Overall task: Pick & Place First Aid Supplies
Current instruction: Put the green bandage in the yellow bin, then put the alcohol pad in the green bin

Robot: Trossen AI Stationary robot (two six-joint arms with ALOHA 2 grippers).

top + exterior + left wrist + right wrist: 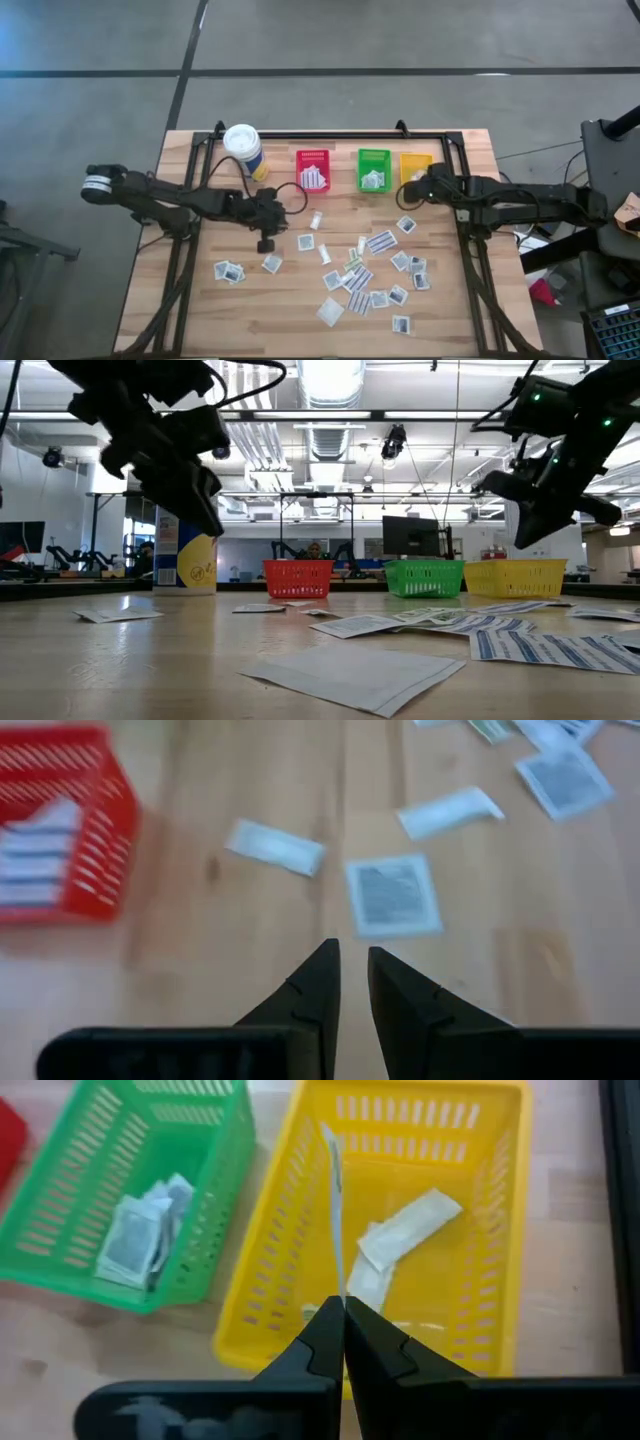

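1. Wooden slats make up the table I am working over, with a grey floor around it and a bright workshop hall behind it in the low view.
2. Along the far edge I see a white canister with a yellow label, then a red bin, a green bin and a yellow bin in a row.
3. My right gripper hangs above the yellow bin, fingers pressed together on a thin white packet that stands on edge and sticks up from the tips over the bin's inside.
4. More white packets lie on the yellow bin's floor; the green bin holds a few packets, and the red bin holds striped ones.
5. My left gripper hovers over bare wood near the red bin, its fingers a narrow slit apart with nothing between them.
6. Just ahead of those tips lies a square packet with a grey print, with two plain oblong packets beyond it.
7. Most of the loose first aid supplies are scattered over the table's middle and right half, some touching or overlapping, and a small group lies apart on the left.
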